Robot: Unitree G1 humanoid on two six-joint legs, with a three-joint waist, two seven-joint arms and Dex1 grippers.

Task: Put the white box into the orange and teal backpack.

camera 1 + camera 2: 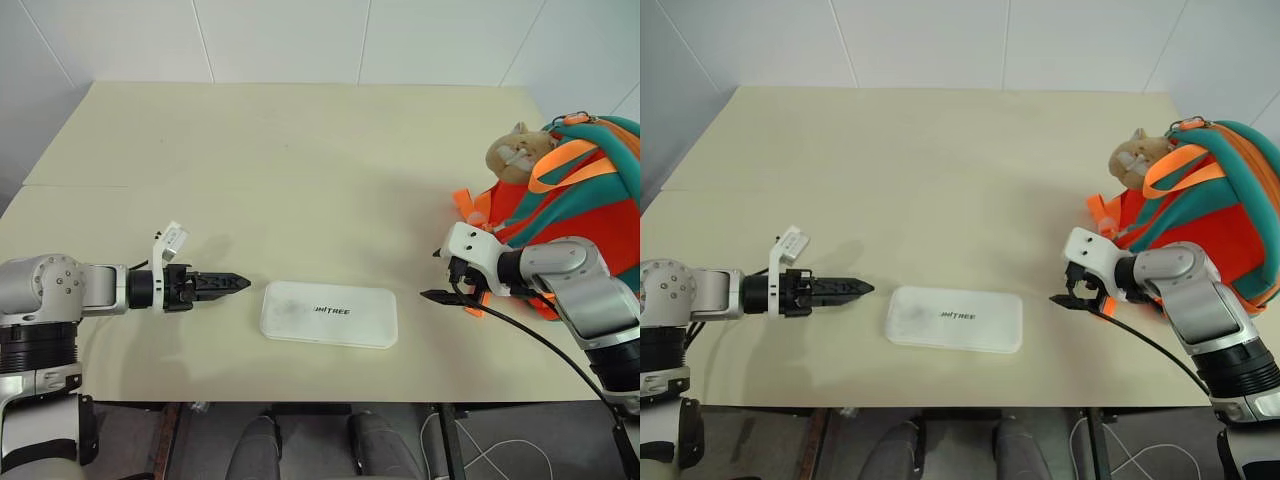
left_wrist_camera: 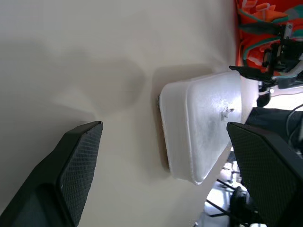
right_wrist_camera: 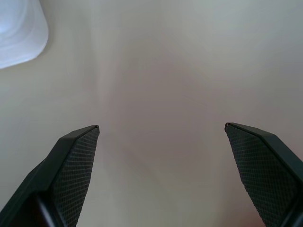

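Note:
The white box (image 1: 329, 314) lies flat on the table near its front edge, dark lettering at its centre. My left gripper (image 1: 232, 284) hovers just left of the box, pointing at its short end, fingers (image 2: 75, 165) open and empty; the box (image 2: 201, 127) lies ahead between them. My right gripper (image 1: 440, 296) hangs a short way right of the box, open and empty, its fingers (image 3: 71, 161) over bare tabletop with a box corner (image 3: 19, 33) at the edge. The orange and teal backpack (image 1: 580, 190) lies at the table's right edge behind my right arm, a tan plush toy (image 1: 520, 150) on it.
The beige table (image 1: 300, 180) stretches wide behind the box. Its front edge runs close below the box. A black cable (image 1: 540, 345) trails from my right wrist over the table's front right corner.

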